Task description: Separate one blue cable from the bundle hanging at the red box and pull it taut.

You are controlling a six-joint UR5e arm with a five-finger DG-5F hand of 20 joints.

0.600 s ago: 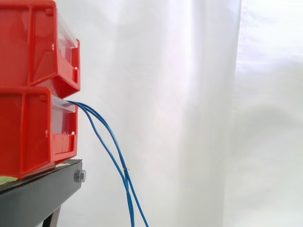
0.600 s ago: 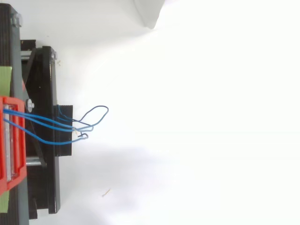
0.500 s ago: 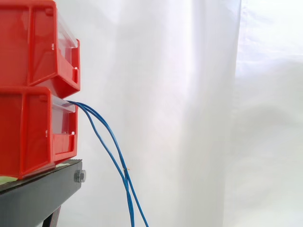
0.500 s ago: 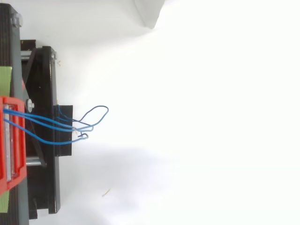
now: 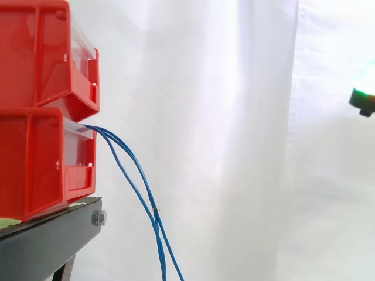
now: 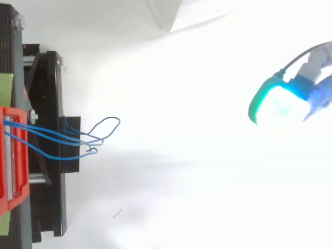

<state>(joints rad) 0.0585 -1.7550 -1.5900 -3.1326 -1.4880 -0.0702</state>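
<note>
Several thin blue cables (image 5: 136, 175) come out of the lower red bin (image 5: 41, 161) and hang down past the black stand (image 5: 53, 237). From above, the blue cables (image 6: 62, 137) run off the red bin (image 6: 13, 155) and end in small loops over the white floor. The hand (image 6: 282, 101) enters at the right edge of the top view, far from the cables, with a green-cyan glowing pad. A fingertip (image 5: 363, 100) with a green glow shows at the right edge of the side view, level with the upper bin (image 5: 47, 55).
Two red bins stand stacked on the black stand at the left. A white curtain (image 5: 234, 140) hangs behind. A small scrap (image 6: 118, 212) lies on the white floor below the cables.
The hand has come into both views from the right edge; earlier it was out of sight. The cables and bins have not moved.
</note>
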